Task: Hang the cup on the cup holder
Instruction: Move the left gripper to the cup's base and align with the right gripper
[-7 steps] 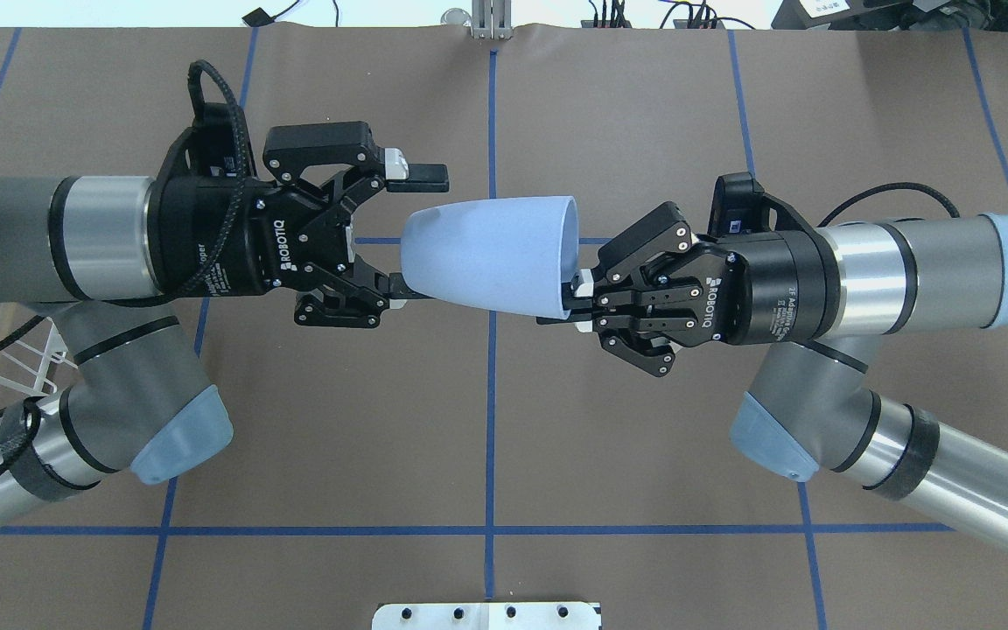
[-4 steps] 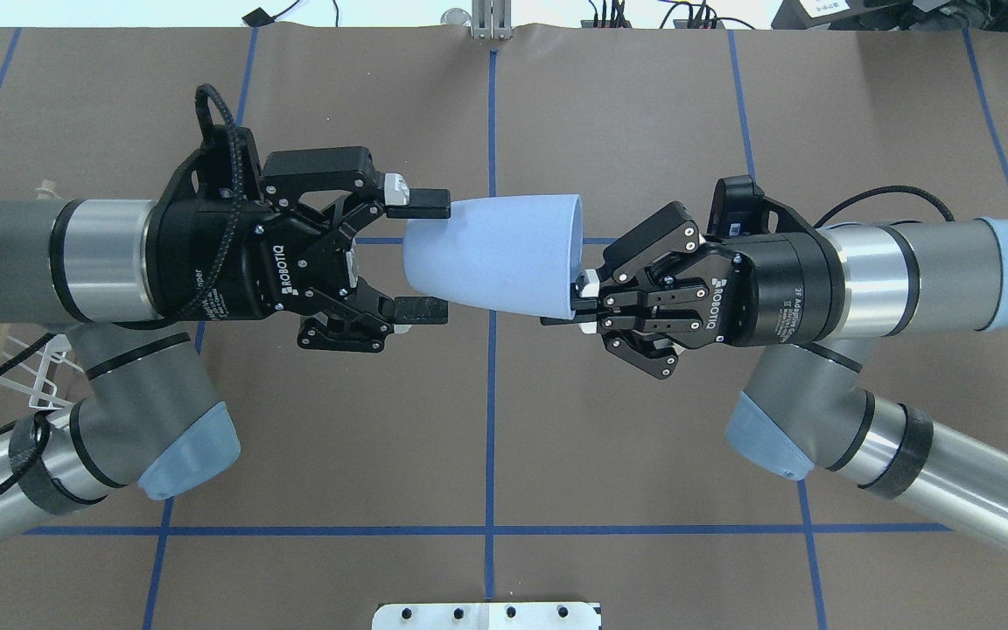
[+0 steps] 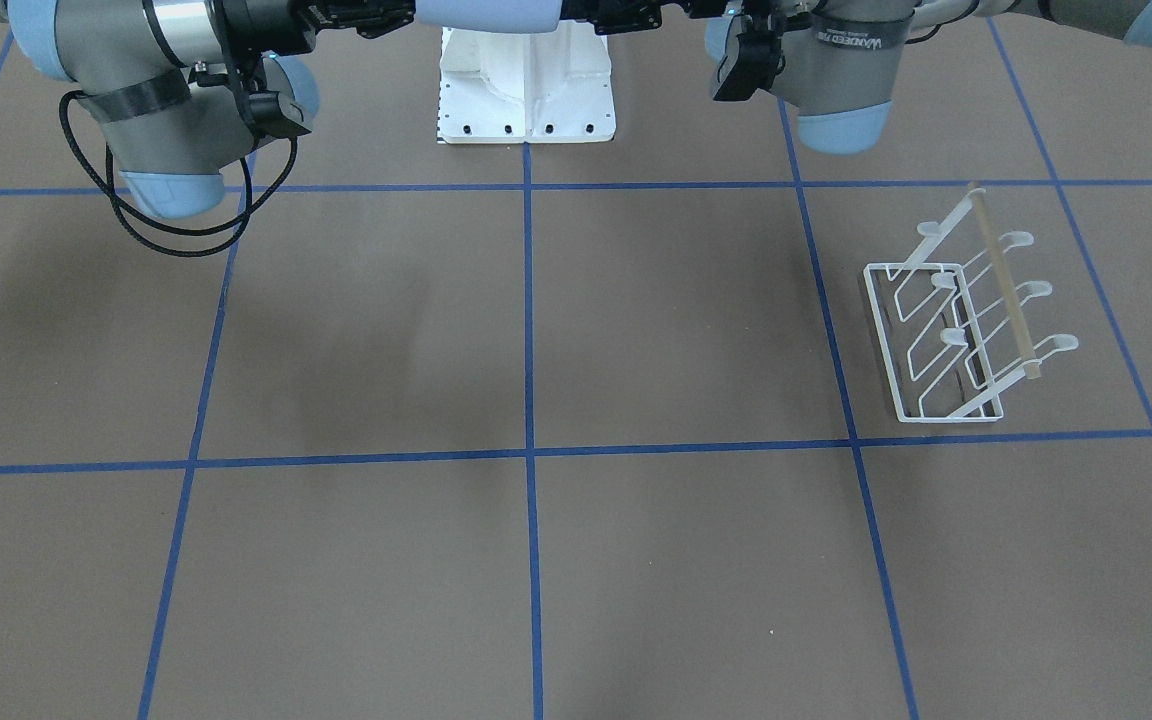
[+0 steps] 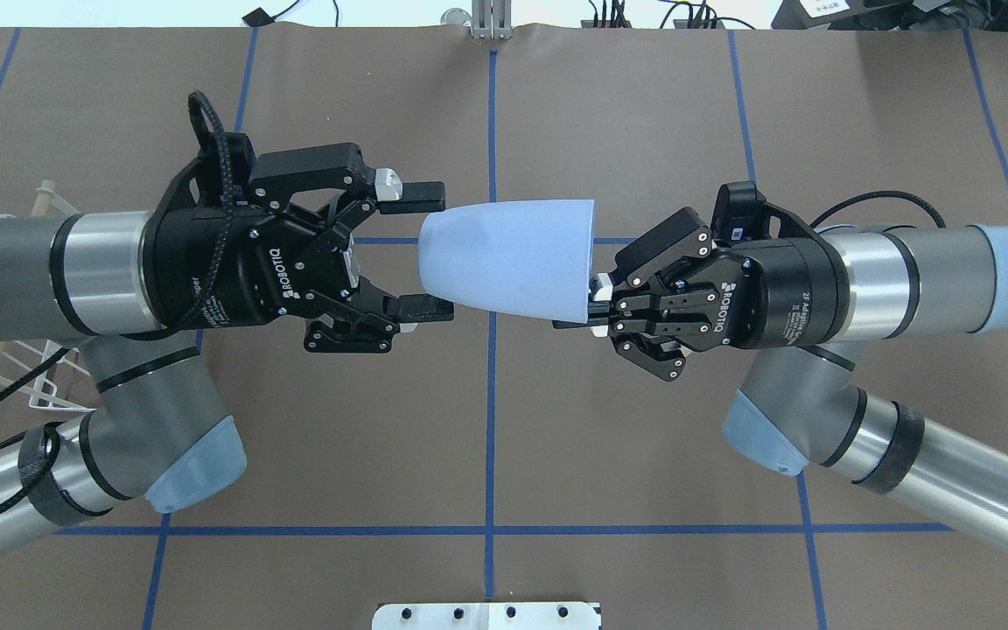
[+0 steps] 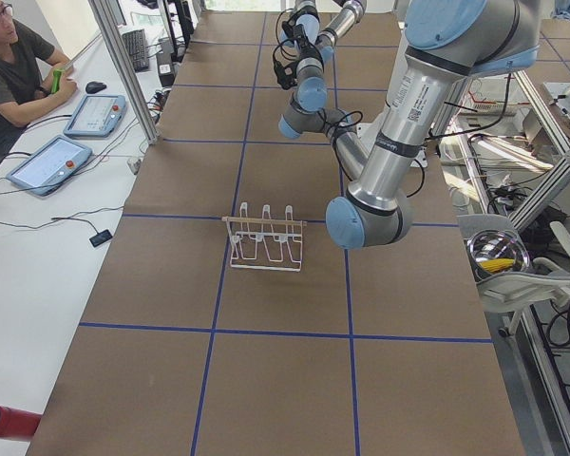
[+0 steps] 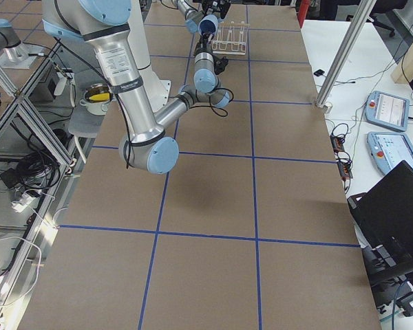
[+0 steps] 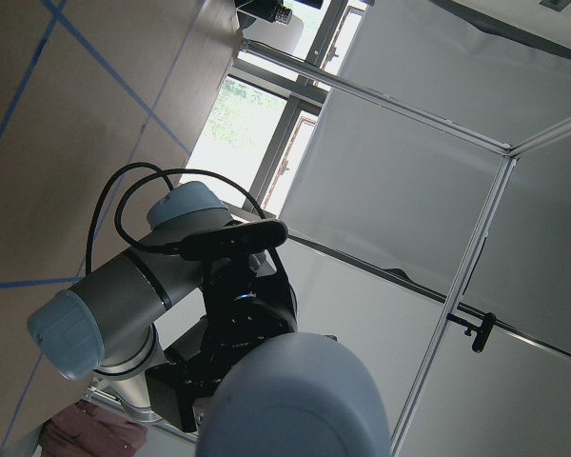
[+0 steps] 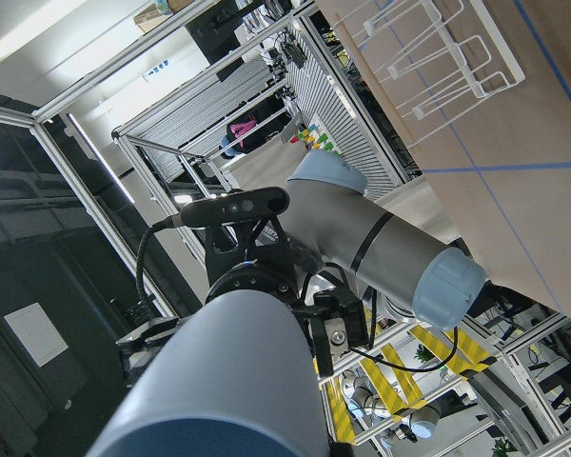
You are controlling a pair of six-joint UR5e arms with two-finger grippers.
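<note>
Now the right gripper (image 4: 587, 308), clamped on the rim of the light blue plastic tumbler (image 4: 508, 258), is drawing it back, its base barely between the spread fingers of the left gripper (image 4: 441, 249), hand-over pending.

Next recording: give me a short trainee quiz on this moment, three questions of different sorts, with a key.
1. True or false: the left tool is shut on the cup.
2. Which part of the cup does the right tool grip? A) base B) rim C) mid-wall
3. Fill in: the cup holder stands on the robot's ___ side.
Key: 1 false; 2 B; 3 left.
</note>
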